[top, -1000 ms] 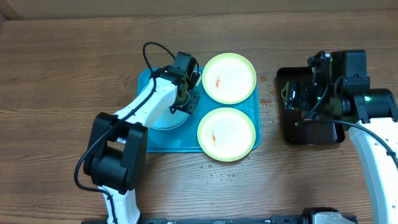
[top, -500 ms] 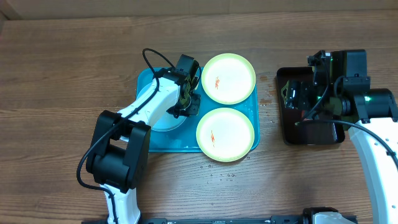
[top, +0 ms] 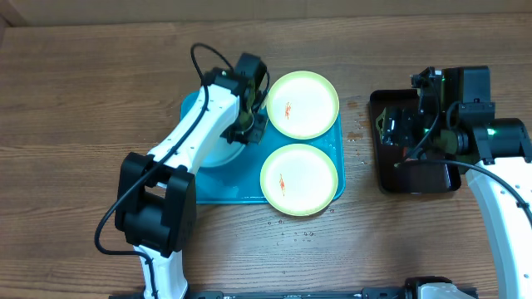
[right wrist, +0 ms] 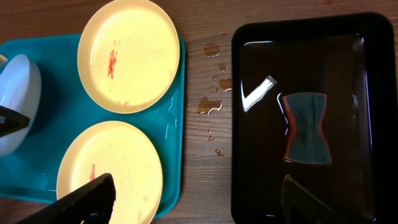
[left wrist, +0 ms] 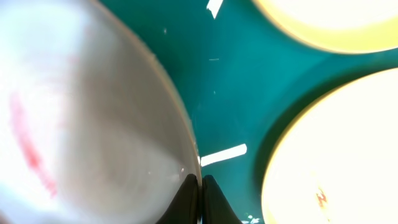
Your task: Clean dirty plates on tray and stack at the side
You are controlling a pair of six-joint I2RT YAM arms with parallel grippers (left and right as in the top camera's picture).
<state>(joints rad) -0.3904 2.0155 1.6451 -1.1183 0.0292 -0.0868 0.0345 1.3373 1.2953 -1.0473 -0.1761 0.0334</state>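
The turquoise tray (top: pixel 224 189) holds two yellow-green plates with red smears, one at the back (top: pixel 302 105) and one at the front (top: pixel 299 179). My left gripper (top: pixel 247 124) is shut on the right rim of the whitish-blue plate (top: pixel 223 153), which sits tilted on the tray's left half. In the left wrist view the closed fingertips (left wrist: pixel 198 194) pinch that plate's edge (left wrist: pixel 87 112), and it bears a red smear. My right gripper (right wrist: pixel 199 205) is open and empty above the black tray (right wrist: pixel 298 37). The right wrist view also shows both yellow plates (right wrist: pixel 129 55) (right wrist: pixel 112 168).
The glossy black tray (top: pixel 416 178) at the right holds water and a sponge (right wrist: pixel 305 127). Water drops lie on the wood between the two trays (right wrist: pixel 210 104). Bare wooden table surrounds both trays.
My left gripper has moved back and up with the whitish-blue plate's rim in it, tilting the plate. The two yellow plates shifted slightly left. The right arm has not moved.
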